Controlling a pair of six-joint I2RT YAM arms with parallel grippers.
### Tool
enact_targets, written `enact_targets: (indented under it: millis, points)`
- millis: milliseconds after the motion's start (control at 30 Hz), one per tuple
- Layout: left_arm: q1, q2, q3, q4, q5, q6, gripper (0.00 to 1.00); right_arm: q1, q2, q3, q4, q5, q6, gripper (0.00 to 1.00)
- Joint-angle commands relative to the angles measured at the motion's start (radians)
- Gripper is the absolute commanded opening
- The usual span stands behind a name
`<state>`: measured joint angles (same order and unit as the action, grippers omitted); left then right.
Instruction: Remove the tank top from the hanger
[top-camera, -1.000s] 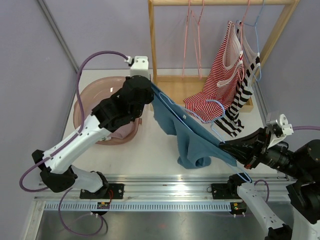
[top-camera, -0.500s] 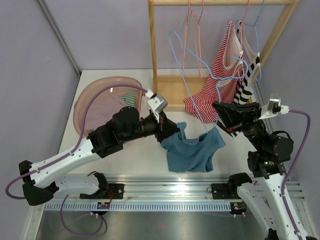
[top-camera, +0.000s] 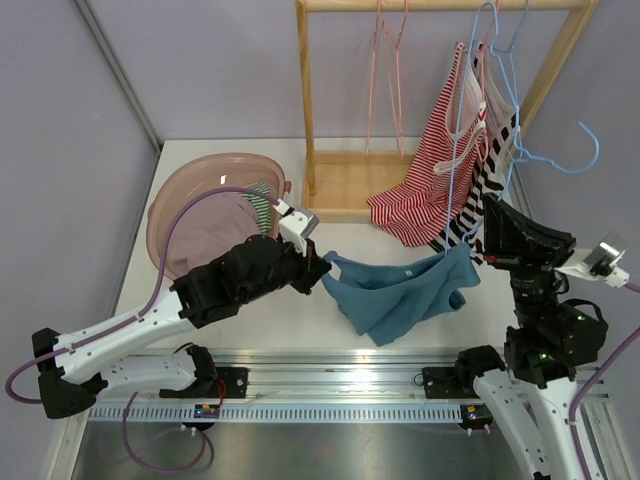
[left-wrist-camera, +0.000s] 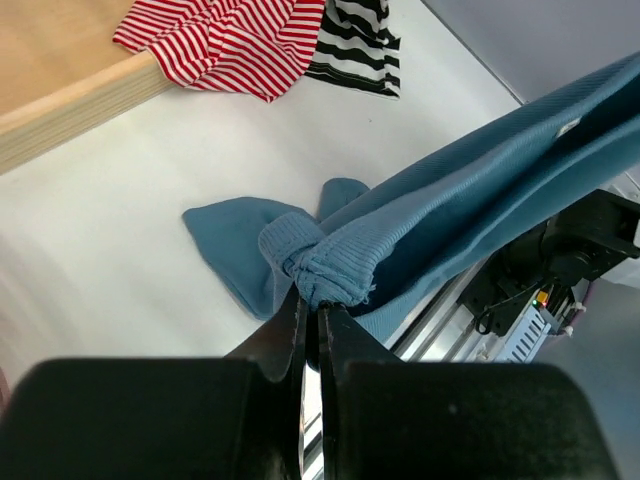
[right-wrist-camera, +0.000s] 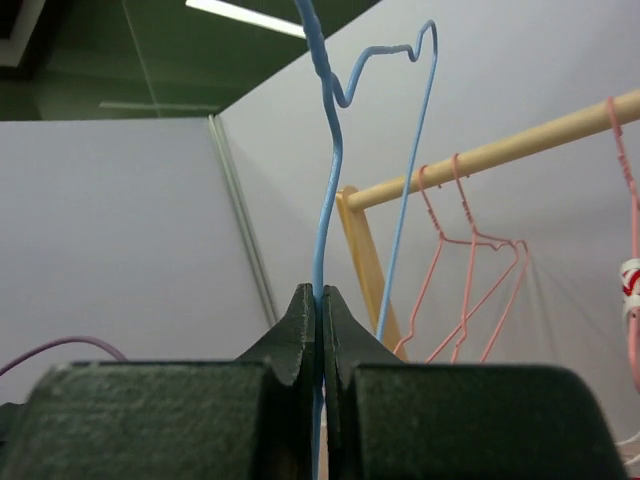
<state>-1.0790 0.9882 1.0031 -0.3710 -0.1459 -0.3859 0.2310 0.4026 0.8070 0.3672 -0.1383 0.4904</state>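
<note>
The blue tank top (top-camera: 400, 295) lies stretched over the table between both arms. My left gripper (top-camera: 322, 265) is shut on its bunched ribbed edge (left-wrist-camera: 325, 262), and the rest of the tank top (left-wrist-camera: 480, 190) runs off to the right. Its right end rises close to my right gripper (top-camera: 487, 235); I cannot tell whether it still hangs on the wire. The right gripper (right-wrist-camera: 320, 292) is shut on the thin blue wire hanger (right-wrist-camera: 330, 150). The hanger (top-camera: 455, 120) stands tall in front of the rack, its hook (top-camera: 588, 150) pointing right.
A pink basin (top-camera: 172, 205) with clothes sits at the left. The wooden rack (top-camera: 305, 100) at the back carries pink hangers (top-camera: 385, 70), a red-and-white striped top (top-camera: 430, 170) and a black-and-white striped garment (top-camera: 482, 195). The table's front rail (top-camera: 350, 375) lies close below the tank top.
The right gripper swung right and tipped up, carrying the hanger over to the rack's right side. The tank top spread out rightward and lower. The left gripper came down and forward to near the table's middle.
</note>
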Motion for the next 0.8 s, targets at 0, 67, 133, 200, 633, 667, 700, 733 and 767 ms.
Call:
enact_targets:
  millis: [0,67,133,200,633,667,700,733,767]
  points:
    - [-0.001,-0.045,-0.029,0.041,-0.043,-0.042,0.0,-0.001,-0.063,-0.222,0.334,0.107,-0.023,0.0]
    - [-0.001,-0.057,-0.046,0.082,-0.005,-0.045,0.0,-0.001,-0.055,-0.422,0.662,0.132,0.057,0.0]
    - [-0.001,-0.049,-0.049,0.083,0.011,-0.053,0.0,-0.001,-0.027,-0.431,0.655,0.106,0.033,0.0]
    - [-0.001,-0.033,-0.034,0.057,0.012,-0.047,0.0,-0.001,0.02,-0.446,0.699,0.085,0.036,0.0]
    - [-0.001,0.02,0.029,-0.166,-0.25,-0.071,0.13,0.001,0.284,0.325,-0.59,0.163,-0.197,0.0]
    - [-0.001,0.023,0.035,-0.169,-0.25,-0.068,0.14,0.001,0.323,0.374,-0.626,0.145,-0.197,0.0]
    - [-0.001,0.018,0.046,-0.175,-0.248,-0.065,0.16,-0.001,0.396,0.471,-0.661,0.143,-0.194,0.0]
    - [-0.001,0.017,0.051,-0.178,-0.247,-0.064,0.17,0.001,0.43,0.515,-0.71,0.143,-0.194,0.0]
    - [-0.001,0.014,0.052,-0.18,-0.245,-0.061,0.16,0.001,0.464,0.558,-0.735,0.117,-0.197,0.0]
